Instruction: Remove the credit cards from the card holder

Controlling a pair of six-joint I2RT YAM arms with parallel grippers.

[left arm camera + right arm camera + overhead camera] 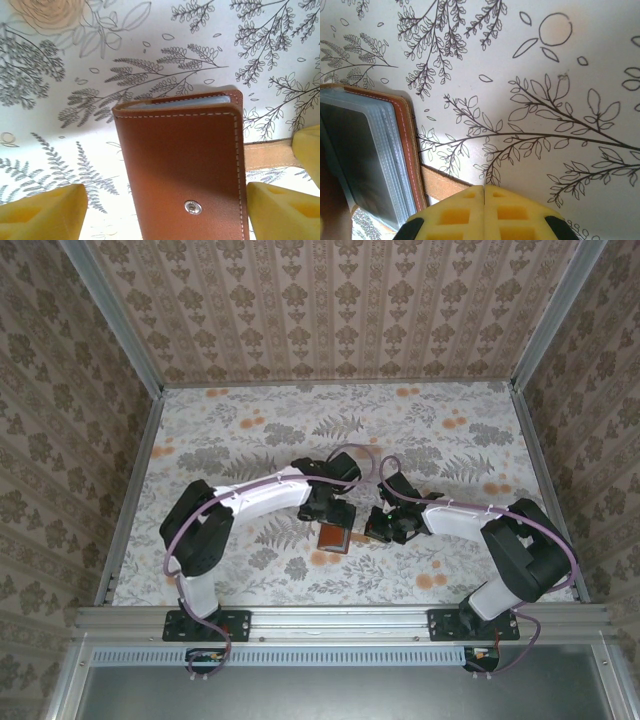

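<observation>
The left gripper (164,200) is spread wide astride the card holder (180,150), nothing gripped; the right gripper (484,197) is pinched shut on the strap tab (440,182). The holder is laid centrally on the table (250,430), toward its near edge. If clamped closed, the credit cards (357,150) could be trapped.

This looks like a robot test booth, a kind of lab. The left arm (250,502) and the right arm (470,522) are robot arms bolted to a metal rail (340,620) at the near edge of the worktop (250,430). Flat walls (340,310) with a printed pattern stand on three sides, held by bare metal posts (110,315). Purple cables (172,552) run along the arms. The worktop is printed with leaves and flowers.
</observation>
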